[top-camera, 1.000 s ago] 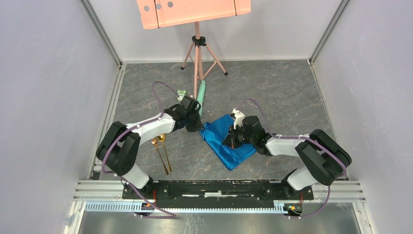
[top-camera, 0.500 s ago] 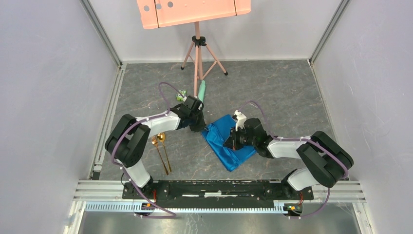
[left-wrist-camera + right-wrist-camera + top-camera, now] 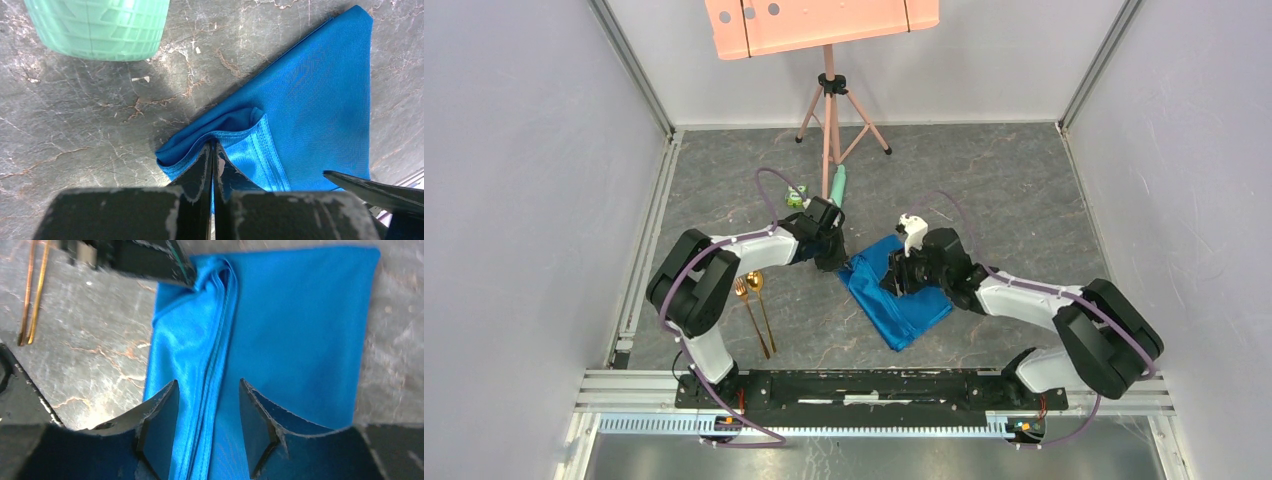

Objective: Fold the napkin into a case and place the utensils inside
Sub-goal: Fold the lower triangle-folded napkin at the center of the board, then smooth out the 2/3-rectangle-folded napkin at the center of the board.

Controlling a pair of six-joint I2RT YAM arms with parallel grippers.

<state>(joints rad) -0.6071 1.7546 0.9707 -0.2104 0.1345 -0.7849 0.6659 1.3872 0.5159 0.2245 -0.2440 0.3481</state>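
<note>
Top external view: the utensils [image 3: 757,312], a gold fork and spoon, lie side by side on the bench [image 3: 1004,190] toward its near left corner. Their heads point away from the near edge, and they are well apart from the cloth. The napkin [image 3: 902,300], bright blue and folded to a rough oblong, lies about mid-bench, slanting toward the near edge.

Right wrist view: the right fingers [image 3: 161,422] stand apart over the napkin. A ridge of stacked fold edges runs between them, and nothing is gripped.

Left wrist view: the left fingers [image 3: 202,172] are pressed together, pinching the hemmed edge at the napkin's left corner, where the cloth bunches.

Beyond these, a pale green tube [image 3: 837,184] lies on the bench, with a small green toy [image 3: 796,196] just beside it on the left. A pink stand [image 3: 829,100] is set up near the far edge.
</note>
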